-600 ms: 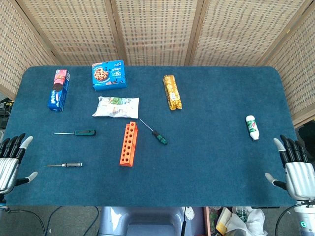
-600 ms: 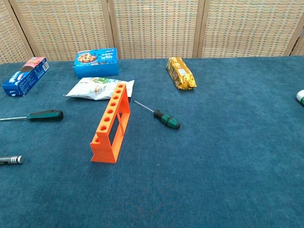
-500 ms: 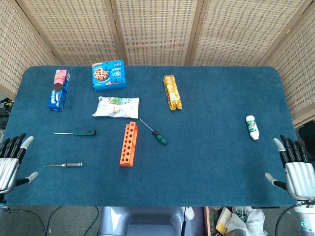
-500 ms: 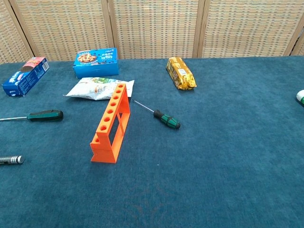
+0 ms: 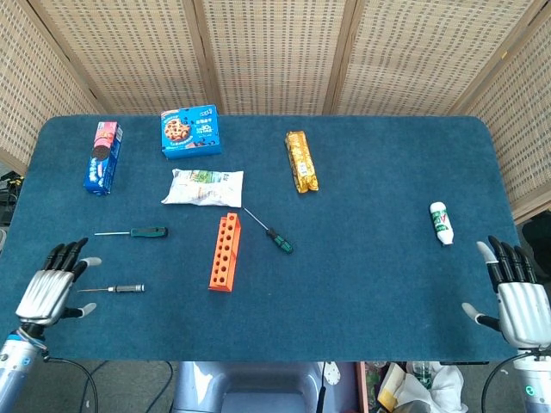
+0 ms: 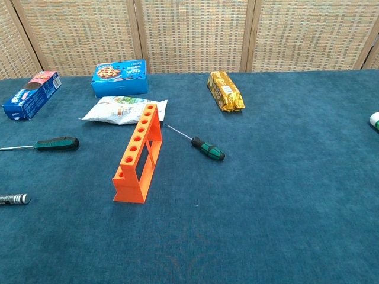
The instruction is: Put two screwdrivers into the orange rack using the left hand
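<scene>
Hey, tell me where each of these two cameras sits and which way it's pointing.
Head view: high up, looking steeply down on the whole blue table; the left hand and right hand show at the near corners, both open.
Chest view: lower, looking across the table toward the wicker screen; no part of the robot shows.
Shared: the orange rack, the green-handled screwdriver beside it, and the snack packs.

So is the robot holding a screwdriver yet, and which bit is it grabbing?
No, nothing is held. The left hand is open near the small screwdriver without touching it, and the right hand is open too, at the table's edge.
</scene>
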`<control>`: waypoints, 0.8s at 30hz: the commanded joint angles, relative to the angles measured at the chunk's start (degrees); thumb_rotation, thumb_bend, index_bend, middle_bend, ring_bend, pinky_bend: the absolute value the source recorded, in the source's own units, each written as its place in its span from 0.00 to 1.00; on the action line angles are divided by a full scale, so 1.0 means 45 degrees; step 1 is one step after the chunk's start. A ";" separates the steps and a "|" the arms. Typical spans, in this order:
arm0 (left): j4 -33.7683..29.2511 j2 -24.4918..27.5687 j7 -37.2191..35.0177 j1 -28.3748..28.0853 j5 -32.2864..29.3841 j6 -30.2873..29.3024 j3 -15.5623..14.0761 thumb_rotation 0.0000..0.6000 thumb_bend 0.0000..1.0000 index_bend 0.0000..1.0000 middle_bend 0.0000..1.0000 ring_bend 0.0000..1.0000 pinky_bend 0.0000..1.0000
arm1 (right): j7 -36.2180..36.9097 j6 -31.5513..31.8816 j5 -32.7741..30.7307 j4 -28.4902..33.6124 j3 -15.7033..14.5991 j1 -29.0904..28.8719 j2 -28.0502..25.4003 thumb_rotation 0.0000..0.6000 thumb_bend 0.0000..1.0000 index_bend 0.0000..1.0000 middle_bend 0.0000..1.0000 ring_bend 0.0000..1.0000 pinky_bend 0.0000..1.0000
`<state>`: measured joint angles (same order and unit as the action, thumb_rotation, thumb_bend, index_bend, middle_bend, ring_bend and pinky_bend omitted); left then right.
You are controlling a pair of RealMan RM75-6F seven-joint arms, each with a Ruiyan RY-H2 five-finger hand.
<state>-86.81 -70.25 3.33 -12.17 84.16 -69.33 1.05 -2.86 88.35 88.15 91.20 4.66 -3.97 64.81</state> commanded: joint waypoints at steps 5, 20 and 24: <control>0.0297 -0.1106 0.0392 -0.0964 -0.1565 0.1769 0.0267 1.00 0.13 0.41 0.00 0.00 0.00 | 0.0384 -0.0193 0.0002 0.0166 -0.0070 -0.0043 -0.0200 1.00 0.00 0.00 0.00 0.00 0.00; 0.0687 -0.1983 0.1386 -0.1251 -0.2515 0.1968 0.0362 1.00 0.23 0.43 0.00 0.00 0.00 | 0.0859 -0.0392 -0.0145 0.0184 -0.0037 -0.0106 -0.0404 1.00 0.00 0.00 0.00 0.00 0.00; 0.0947 -0.2269 0.1421 -0.1372 -0.2728 0.2190 0.0371 1.00 0.23 0.45 0.00 0.00 0.00 | 0.0899 -0.0417 -0.0129 0.0216 -0.0054 -0.0114 -0.0432 1.00 0.00 0.00 0.00 0.00 0.00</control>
<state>-82.77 -80.24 9.63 -18.18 72.09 -59.70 2.70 1.19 86.47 87.56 92.17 4.42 -4.49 62.86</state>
